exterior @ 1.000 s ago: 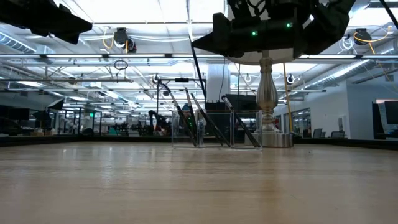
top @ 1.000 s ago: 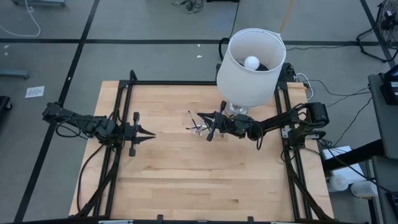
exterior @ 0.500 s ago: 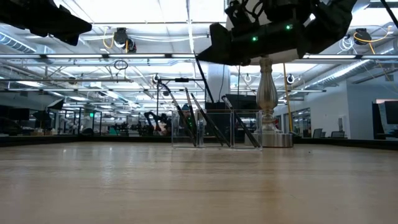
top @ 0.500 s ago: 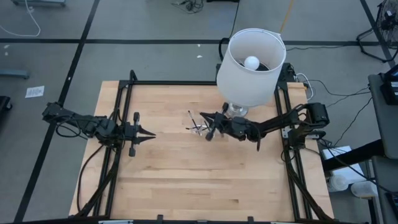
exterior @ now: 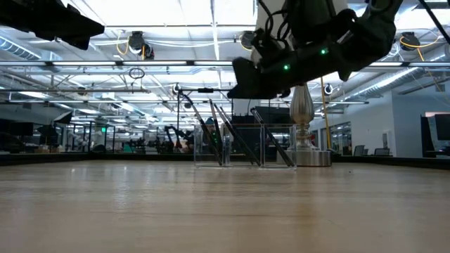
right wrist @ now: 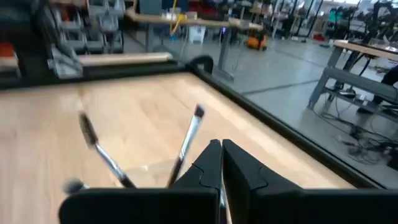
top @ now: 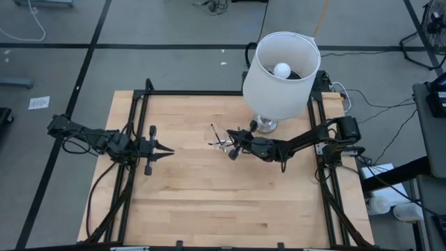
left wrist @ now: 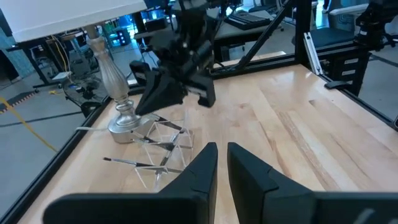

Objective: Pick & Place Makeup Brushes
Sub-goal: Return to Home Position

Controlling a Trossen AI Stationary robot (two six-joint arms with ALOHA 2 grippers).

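My right gripper (top: 232,149) hangs just above the transparent organizer (exterior: 278,146), fingers pressed together on nothing. The left gripper (top: 167,149), slightly open, waits well apart. The makeup brushes (exterior: 219,133) lean inside the organizer, beside the lamp (top: 281,77). I judge them light, stiff and slippery (bristles delicate), best pinched mid-handle.

The makeup brushes (exterior: 235,135) are black, the organizer (exterior: 246,130) clear, the table (top: 209,195) pale wood-grain, the lampshade (top: 281,80) white.
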